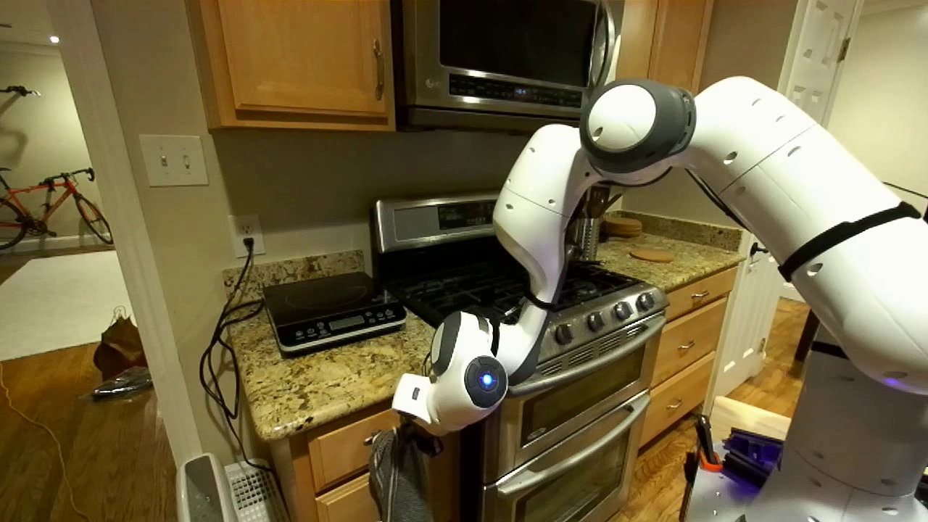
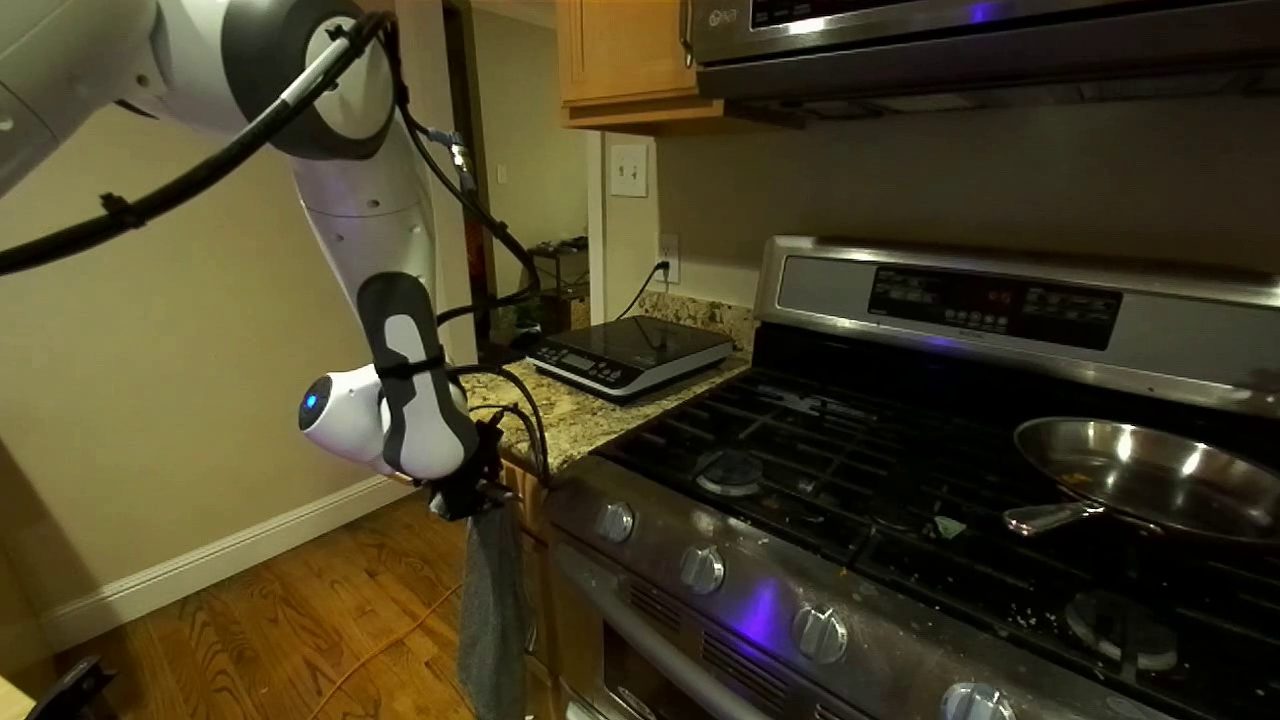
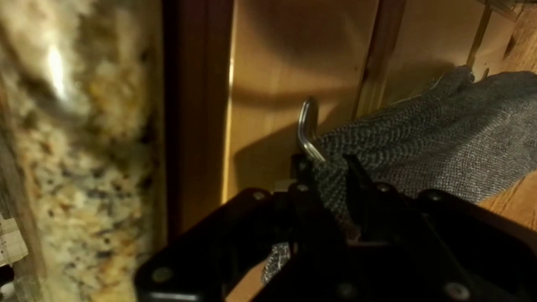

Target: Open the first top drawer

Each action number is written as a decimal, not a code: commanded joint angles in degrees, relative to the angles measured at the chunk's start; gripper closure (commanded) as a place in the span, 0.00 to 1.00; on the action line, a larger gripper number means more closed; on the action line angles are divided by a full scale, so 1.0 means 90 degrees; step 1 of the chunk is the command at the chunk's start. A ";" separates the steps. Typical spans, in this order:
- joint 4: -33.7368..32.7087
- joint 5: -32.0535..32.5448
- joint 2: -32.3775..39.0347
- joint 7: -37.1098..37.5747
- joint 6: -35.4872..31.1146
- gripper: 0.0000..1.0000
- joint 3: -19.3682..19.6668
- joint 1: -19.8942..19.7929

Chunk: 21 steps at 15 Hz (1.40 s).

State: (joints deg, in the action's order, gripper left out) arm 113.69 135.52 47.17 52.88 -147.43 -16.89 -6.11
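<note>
Where a gray towel (image 3: 440,138) is hanging: end effector (image 3: 327,165) is clamping it.
Handle (image 3: 304,128): that towel is risking a slip under pull.
Drawer (image 3: 289,58): is possibly going nowhere.

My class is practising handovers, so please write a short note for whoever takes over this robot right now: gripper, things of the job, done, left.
Gripper: at the handle of the top drawer, fingers on either side of the gray towel; whether they are shut on the handle, I cannot tell.
Drawer: under the counter, left of the oven in an exterior view; it looks shut.
Towel: hanging at the handle, partly between the fingers.
Done: fingers are at the handle.
Left: opening the drawer. Likely next: check that the handle, not just cloth, is held, then pull.
</note>
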 commanded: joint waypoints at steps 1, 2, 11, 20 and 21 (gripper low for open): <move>-0.0063 0.0140 0.0123 0.0130 0.0052 0.94 -0.0026 -0.0033; -0.0025 0.0163 0.0119 0.0132 0.0042 0.94 -0.0034 -0.0029; 0.0832 0.1268 -0.0024 0.0983 0.0664 0.94 -0.0203 -0.0019; 0.1121 0.1500 -0.0129 0.1235 0.1006 0.94 -0.0312 0.0185; 0.1181 0.1493 -0.0142 0.1250 0.1047 0.94 -0.0331 0.0198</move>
State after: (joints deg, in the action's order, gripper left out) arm 118.34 149.06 47.30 62.18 -137.99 -17.82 -6.00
